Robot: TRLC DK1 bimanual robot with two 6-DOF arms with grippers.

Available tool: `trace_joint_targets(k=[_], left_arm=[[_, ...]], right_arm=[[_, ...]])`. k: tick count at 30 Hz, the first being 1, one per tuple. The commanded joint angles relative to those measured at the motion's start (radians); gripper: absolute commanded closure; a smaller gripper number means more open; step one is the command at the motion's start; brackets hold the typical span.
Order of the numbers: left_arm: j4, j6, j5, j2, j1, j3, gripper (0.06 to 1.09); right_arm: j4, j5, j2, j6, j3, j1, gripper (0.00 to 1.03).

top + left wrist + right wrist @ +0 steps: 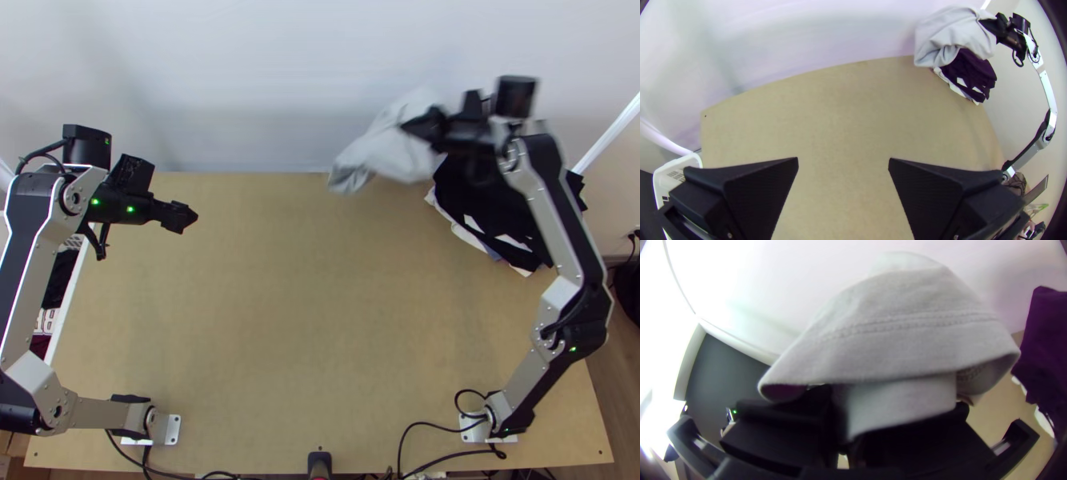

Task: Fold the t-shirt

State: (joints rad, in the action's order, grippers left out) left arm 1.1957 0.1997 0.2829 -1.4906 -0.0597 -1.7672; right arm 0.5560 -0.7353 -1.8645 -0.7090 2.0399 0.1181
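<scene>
My right gripper [418,128] is at the table's far right, raised, shut on the light grey t-shirt [388,152], which hangs bunched from it toward the far edge. In the right wrist view the gripper [849,435] pinches the t-shirt [907,342] by a part near a stitched hem; the rest drapes over and beyond the fingers. My left gripper [192,216] stands over the far left of the table. In the left wrist view the left gripper [843,164] is open, its two fingers wide apart with bare table between them.
A pile of dark and white clothes [488,208] lies at the table's far right corner, beneath the right arm. A white basket [662,178] stands beside the table's left edge. The wooden tabletop [320,304] is bare across the middle.
</scene>
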Motion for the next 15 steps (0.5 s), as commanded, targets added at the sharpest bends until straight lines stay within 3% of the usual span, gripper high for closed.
trace_joint_targets(k=[1,3,8,15], left_arm=[[0.010,0.017,-0.004,0.038,0.000,0.015,0.10],[0.010,0.017,-0.004,0.038,0.001,0.017,0.10],[0.010,0.018,-0.004,0.038,0.001,0.015,0.10],[0.010,0.018,-0.004,0.035,0.003,0.000,0.10]], right_arm=[[-0.070,-0.044,0.005,-0.060,0.137,-0.074,1.00],[-0.074,-0.078,-0.028,-0.079,0.206,-0.124,1.00],[-0.242,-0.168,-0.074,-0.204,0.258,-0.252,1.00],[-0.257,-0.268,-0.119,-0.224,0.278,-0.354,1.00]])
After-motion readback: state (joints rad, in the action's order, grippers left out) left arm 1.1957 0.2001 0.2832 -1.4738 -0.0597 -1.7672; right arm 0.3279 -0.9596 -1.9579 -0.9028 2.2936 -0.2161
